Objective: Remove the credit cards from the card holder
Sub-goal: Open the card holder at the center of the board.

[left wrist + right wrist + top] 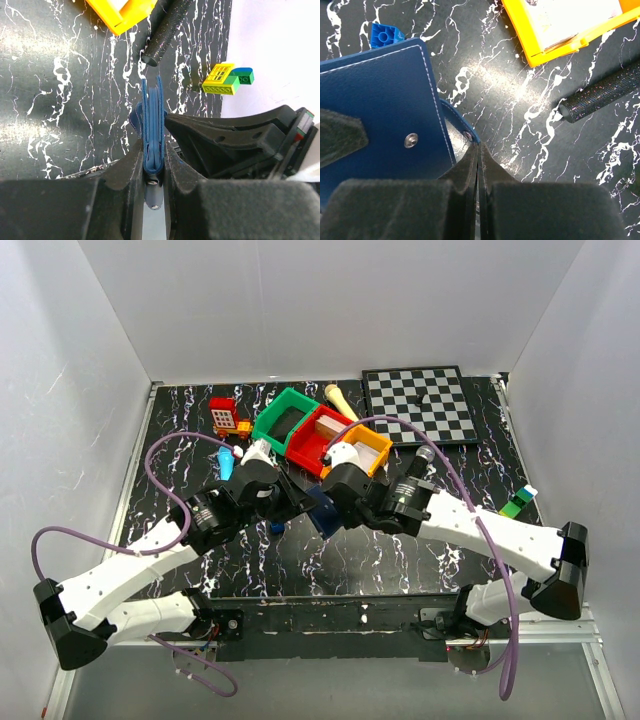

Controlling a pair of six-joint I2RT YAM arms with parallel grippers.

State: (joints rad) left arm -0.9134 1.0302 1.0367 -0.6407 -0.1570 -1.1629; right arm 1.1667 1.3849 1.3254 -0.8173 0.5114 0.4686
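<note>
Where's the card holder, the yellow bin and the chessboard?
card holder (380, 110): right wrist view, outer face.
yellow bin (580, 39): right wrist view, near wall.
chessboard (415, 415): top external view, upper right.

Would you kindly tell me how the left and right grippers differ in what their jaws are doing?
The left gripper has its jaws clamped on the blue card holder; the right gripper has its jaws pressed together at the holder's edge. The left jaws stand slightly apart; the right ones touch. Both are black.

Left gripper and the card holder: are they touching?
Touching. The left wrist view shows the card holder standing edge-on, clamped on both sides inside the left gripper.
</note>
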